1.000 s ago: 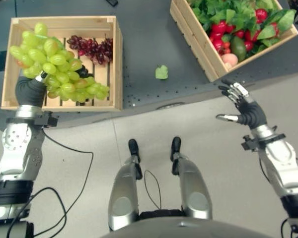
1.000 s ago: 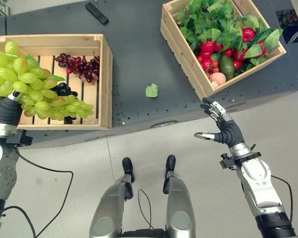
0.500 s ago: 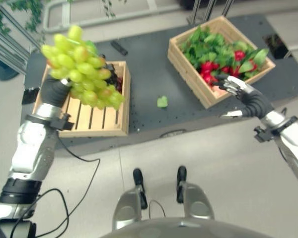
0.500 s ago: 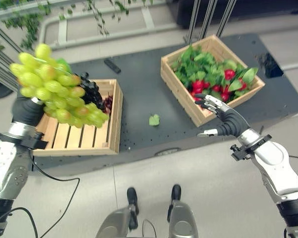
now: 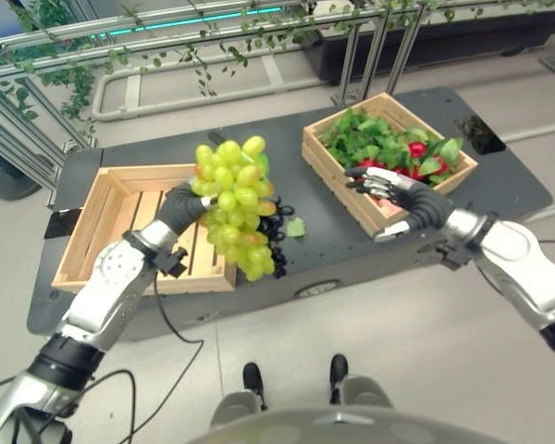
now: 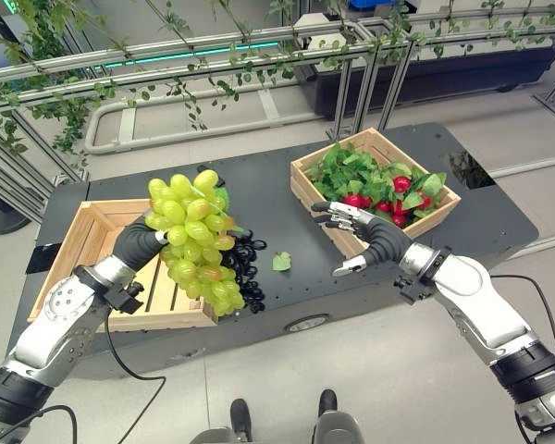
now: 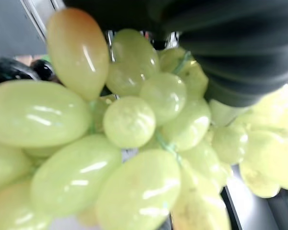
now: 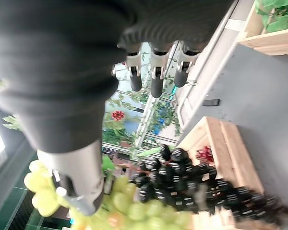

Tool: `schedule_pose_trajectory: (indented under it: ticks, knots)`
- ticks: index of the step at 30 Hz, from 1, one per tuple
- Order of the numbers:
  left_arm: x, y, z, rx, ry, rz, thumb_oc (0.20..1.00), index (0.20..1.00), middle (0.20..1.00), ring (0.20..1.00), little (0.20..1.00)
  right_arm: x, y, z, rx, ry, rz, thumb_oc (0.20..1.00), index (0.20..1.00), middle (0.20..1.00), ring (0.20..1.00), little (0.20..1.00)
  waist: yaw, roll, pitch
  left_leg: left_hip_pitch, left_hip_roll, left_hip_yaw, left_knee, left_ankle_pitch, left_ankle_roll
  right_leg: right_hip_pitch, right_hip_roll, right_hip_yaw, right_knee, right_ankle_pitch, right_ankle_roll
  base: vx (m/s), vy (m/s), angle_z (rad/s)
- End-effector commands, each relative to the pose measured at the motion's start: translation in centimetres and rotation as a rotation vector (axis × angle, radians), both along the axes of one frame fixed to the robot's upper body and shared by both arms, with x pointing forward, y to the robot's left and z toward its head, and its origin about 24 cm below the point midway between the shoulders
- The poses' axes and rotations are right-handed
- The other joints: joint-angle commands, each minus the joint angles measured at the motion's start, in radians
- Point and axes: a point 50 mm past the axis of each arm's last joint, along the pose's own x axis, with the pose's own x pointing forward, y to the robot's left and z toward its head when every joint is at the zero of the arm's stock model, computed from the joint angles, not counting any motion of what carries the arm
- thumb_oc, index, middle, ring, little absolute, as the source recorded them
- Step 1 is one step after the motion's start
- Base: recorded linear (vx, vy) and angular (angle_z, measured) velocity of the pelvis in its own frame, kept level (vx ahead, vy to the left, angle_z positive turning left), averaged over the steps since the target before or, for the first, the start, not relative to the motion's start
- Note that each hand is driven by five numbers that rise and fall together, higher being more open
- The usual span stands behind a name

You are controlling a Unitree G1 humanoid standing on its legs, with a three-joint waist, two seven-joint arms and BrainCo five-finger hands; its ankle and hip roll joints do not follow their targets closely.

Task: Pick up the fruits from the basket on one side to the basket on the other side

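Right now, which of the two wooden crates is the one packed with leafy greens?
The wooden crate by the right hand: leaves and red fruit fill it. The slatted crate beside the left hand looks nearly bare.

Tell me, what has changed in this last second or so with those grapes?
The left hand, still shut on the bunch of green grapes with black grapes dangling, has carried it from over the slatted wooden crate out past its edge toward the leafy crate. The camera tilted up. The right hand stays open, empty.
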Motion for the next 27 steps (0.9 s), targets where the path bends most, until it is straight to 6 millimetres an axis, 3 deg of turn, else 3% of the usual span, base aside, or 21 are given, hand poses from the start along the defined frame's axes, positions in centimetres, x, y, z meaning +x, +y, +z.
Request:
schedule_pose_trajectory:
  ticks: [1, 27]
  knots:
    - [0.3, -1.3, 4.8, -0.027, -0.228, -0.080, 0.200, 0.200, 0.200, 0.200, 0.200, 0.0, 2.4, 1.4, 0.090, -0.038, 0.114, 1.000, 1.000, 1.000, 1.000, 1.000, -0.012, -0.032, -0.068, 0.021, -0.009, -0.007, 0.029, -0.073, -0.010, -0.013, -0.046, 0.007, 0.055, -0.016, 0.085, 0.03, -0.009, -0.07]
    - [1.5, -2.8, 5.4, -0.061, -0.278, -0.082, 0.200, 0.200, 0.200, 0.200, 0.200, -0.3, 6.0, -0.6, 0.144, 0.010, 0.221, 1.000, 1.000, 1.000, 1.000, 1.000, -0.024, -0.029, -0.098, 0.035, -0.016, -0.002, 0.021, -0.079, 0.000, -0.003, -0.041, 0.030, 0.036, -0.014, 0.085, 0.00, 0.000, 0.00]
